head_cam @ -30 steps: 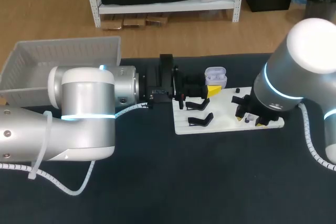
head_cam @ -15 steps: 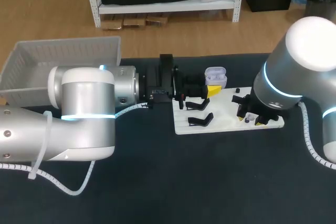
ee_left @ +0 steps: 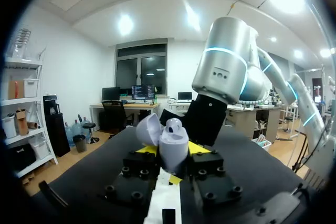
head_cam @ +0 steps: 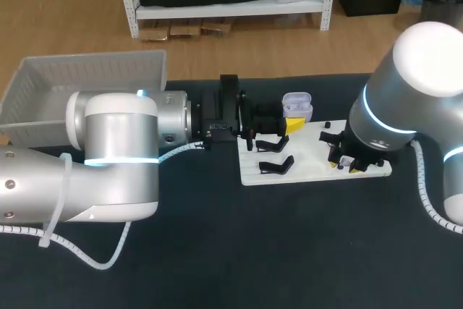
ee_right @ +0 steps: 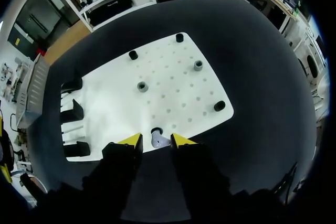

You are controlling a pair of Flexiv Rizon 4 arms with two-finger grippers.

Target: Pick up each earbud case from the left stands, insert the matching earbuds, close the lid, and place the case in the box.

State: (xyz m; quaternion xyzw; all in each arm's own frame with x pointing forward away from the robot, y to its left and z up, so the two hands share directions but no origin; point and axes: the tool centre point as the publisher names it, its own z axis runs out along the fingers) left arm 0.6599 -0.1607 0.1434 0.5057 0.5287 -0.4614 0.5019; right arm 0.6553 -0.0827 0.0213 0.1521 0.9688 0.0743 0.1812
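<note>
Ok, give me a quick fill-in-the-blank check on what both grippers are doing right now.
The left gripper is shut on the earbud case, whose lid is ____. The right gripper hangs over the ____ board. A loose earbud lies ____ the right gripper's fingertips.
Missing words: open; white; between.

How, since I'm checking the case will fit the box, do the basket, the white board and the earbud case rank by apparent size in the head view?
1. basket: largest, though the left arm hides part of it.
2. white board: somewhat smaller.
3. earbud case: by far the smallest.
</note>
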